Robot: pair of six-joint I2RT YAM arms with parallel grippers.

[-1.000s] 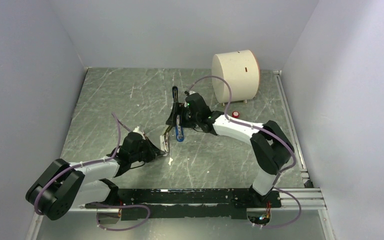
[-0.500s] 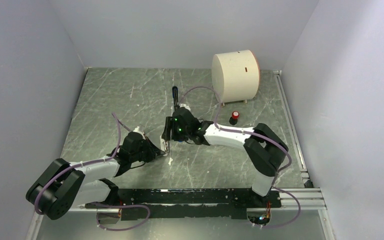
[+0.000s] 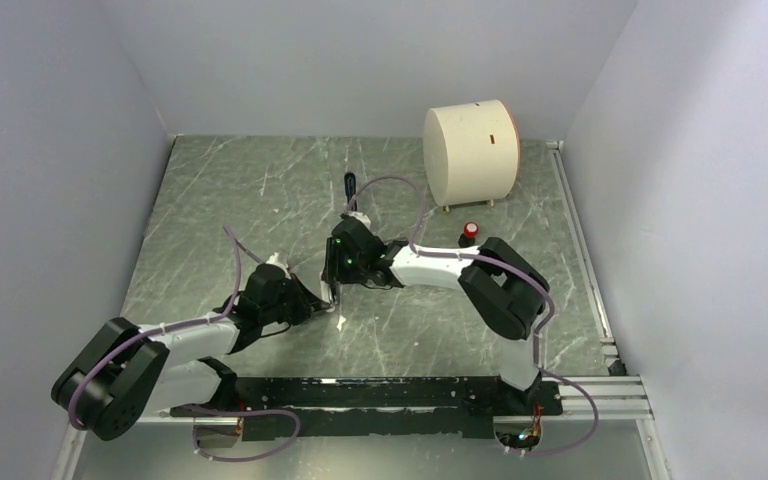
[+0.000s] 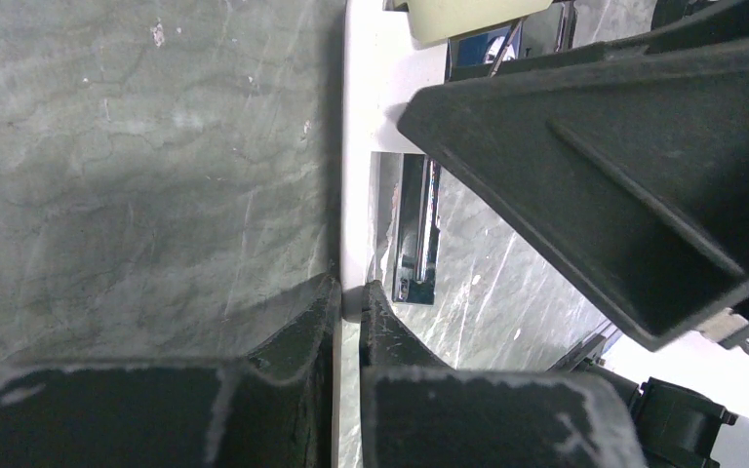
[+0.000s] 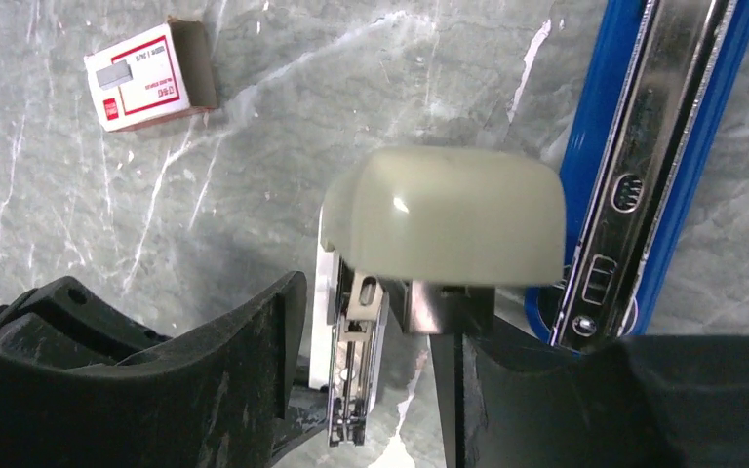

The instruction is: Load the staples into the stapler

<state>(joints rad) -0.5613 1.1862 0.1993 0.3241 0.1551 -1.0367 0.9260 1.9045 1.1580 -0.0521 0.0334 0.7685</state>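
This is a robotics lab test cell. In the top view, bare pale walls (image 3: 50, 150) box in the left, back and right of the frame. A scratched grey-green marbled tabletop (image 3: 220, 190) fills the middle. Along the bottom edge, a black mounting rail (image 3: 380, 392) carries the left arm (image 3: 190, 340) and right arm (image 3: 480, 275), both trailing purple cables (image 3: 235, 255). Aluminium track (image 3: 585, 260) runs down the right side.

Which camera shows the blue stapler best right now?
Right wrist: the stapler, blue body and metal channel, runs down the right side, close up. Top external shows only its black arm. Left wrist catches just a blue sliver at the top edge.
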